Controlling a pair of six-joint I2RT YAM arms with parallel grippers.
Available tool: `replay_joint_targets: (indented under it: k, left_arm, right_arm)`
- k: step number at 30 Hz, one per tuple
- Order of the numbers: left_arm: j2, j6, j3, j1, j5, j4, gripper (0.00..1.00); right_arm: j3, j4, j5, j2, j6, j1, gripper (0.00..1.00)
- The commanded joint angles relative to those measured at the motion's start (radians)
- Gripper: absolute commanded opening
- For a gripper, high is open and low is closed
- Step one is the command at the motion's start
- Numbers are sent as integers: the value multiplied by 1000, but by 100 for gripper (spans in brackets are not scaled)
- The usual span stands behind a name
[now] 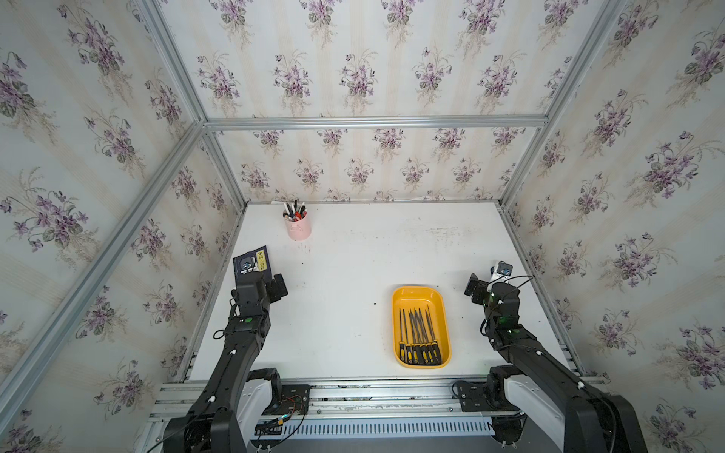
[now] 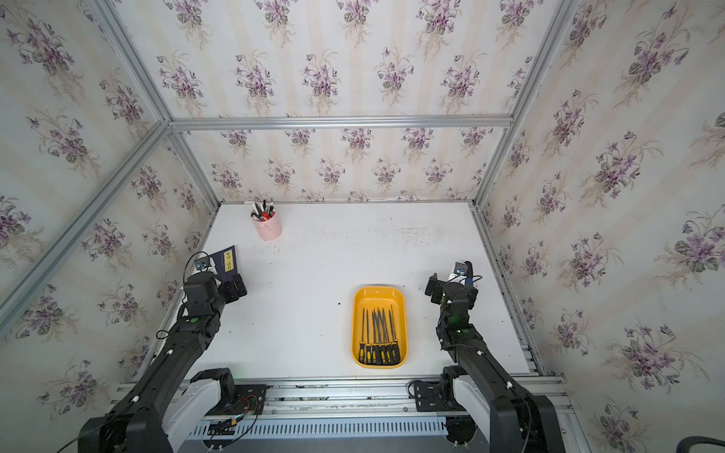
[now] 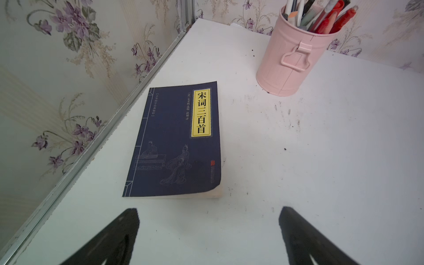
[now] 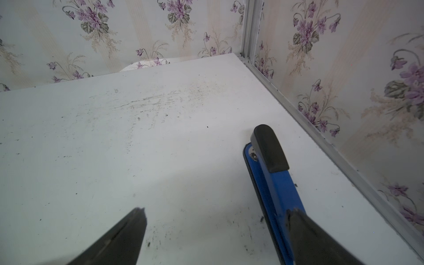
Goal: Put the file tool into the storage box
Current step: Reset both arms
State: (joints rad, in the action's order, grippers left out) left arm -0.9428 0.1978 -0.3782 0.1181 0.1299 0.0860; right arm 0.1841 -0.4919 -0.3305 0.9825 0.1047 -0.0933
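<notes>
Lying lengthwise in the storage box (image 1: 416, 299), right of centre toward the near edge of the worktop (image 1: 333, 274), the file tools (image 1: 419, 337) sit side by side, handles nearest, tips short of the far rim. No file shows loose on the worktop, so the job looks finished. Both pincers are spread wide and empty. The left pincer (image 3: 208, 211) hangs at the left edge just near of a book (image 3: 179, 137), with the pen cup (image 3: 289, 57) farther off. The right pincer (image 4: 215, 212) hangs at the right edge, a blue stapler (image 4: 270, 183) just beside one finger. To close out well, hold both arms high and well apart from the box, so nothing catches its rim or nudges the stapler.
</notes>
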Motion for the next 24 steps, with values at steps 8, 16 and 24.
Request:
replay_joint_targets:
  k: [8, 16, 24]
  left_arm:
    - [-304, -49, 32, -6, -36, 532, 100]
    - [-593, -205, 2, -101, -113, 813, 100]
    - [-540, -187, -36, -106, -76, 655, 100]
  right_arm:
    - [41, -609, 50, 384, -24, 38, 100]
    - [30, -783, 189, 549, -62, 49, 100]
    - [30, -777, 182, 544, -63, 46, 100]
